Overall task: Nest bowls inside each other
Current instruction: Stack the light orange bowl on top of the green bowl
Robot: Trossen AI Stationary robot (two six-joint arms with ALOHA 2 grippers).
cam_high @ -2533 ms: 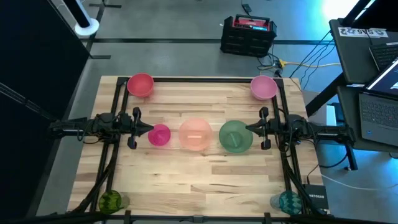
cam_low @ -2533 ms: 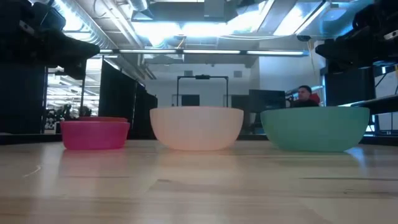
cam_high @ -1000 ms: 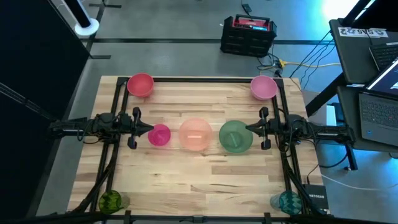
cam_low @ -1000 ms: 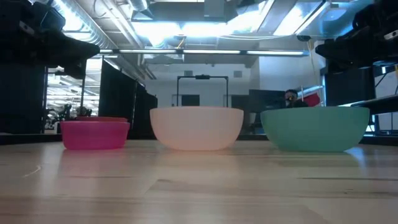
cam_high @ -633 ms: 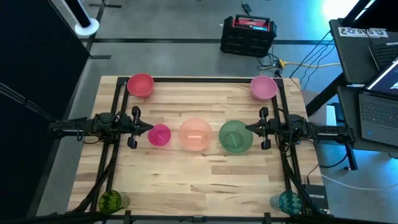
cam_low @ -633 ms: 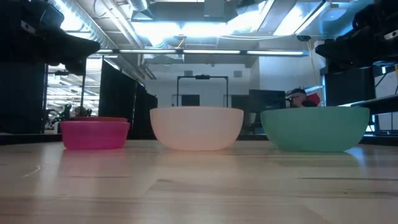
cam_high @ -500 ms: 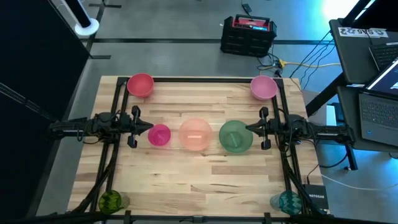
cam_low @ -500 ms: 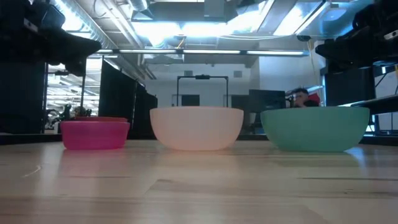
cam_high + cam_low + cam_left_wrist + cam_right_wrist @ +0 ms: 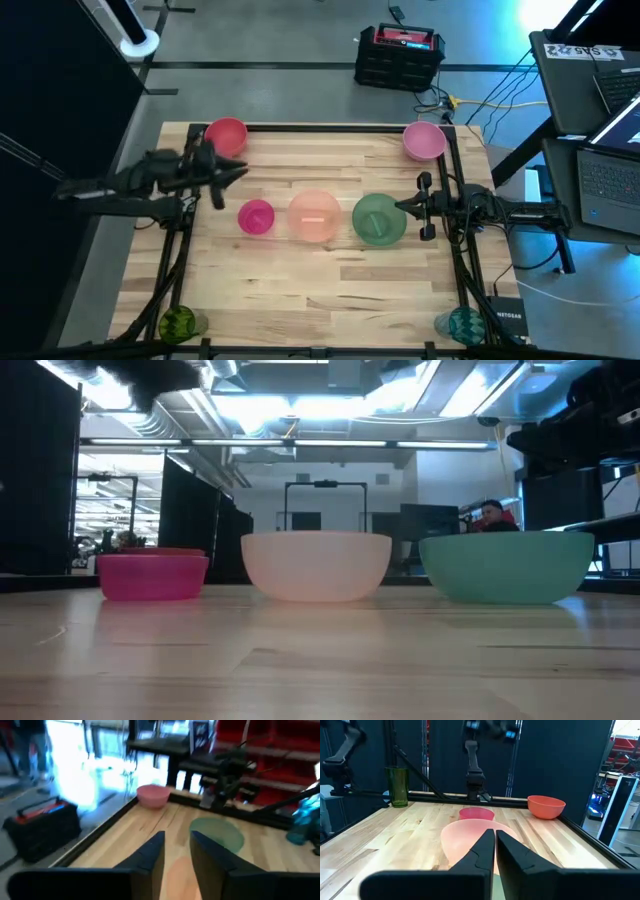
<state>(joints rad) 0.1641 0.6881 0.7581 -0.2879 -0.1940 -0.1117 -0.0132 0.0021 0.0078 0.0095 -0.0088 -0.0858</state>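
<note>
Landmark: we place everything from the peach bowl (image 9: 314, 215), which sits upright near the middle of the table (image 9: 330, 290).
Magenta bowl: we see the magenta bowl (image 9: 256, 216) just beside the peach bowl on the left arm's side, apart from it.
Green bowl: the green bowl (image 9: 379, 219) stands just beside the peach bowl on the right arm's side; from the low view the three form a row with small gaps between them.
Coral bowl: the coral-pink bowl (image 9: 226, 135) sits well away from the peach bowl, at the far left corner.
Lilac bowl: the lilac-pink bowl (image 9: 424, 140) sits well away too, at the far right corner.
Cups: we find a green patterned cup (image 9: 178, 323) and a teal patterned cup (image 9: 463, 324) at the two near corners, far from the peach bowl.
Left gripper: the left gripper (image 9: 222, 178) hangs between the coral-pink bowl and the magenta bowl, above the table; it is blurred, but its wrist view shows a narrow gap between the fingers (image 9: 150, 855), with nothing held.
Right gripper: the right gripper (image 9: 403, 207) is at the green bowl's edge on the side away from the peach bowl; its fingers (image 9: 482, 851) look pressed together and empty, though we cannot tell whether they touch the bowl.
</note>
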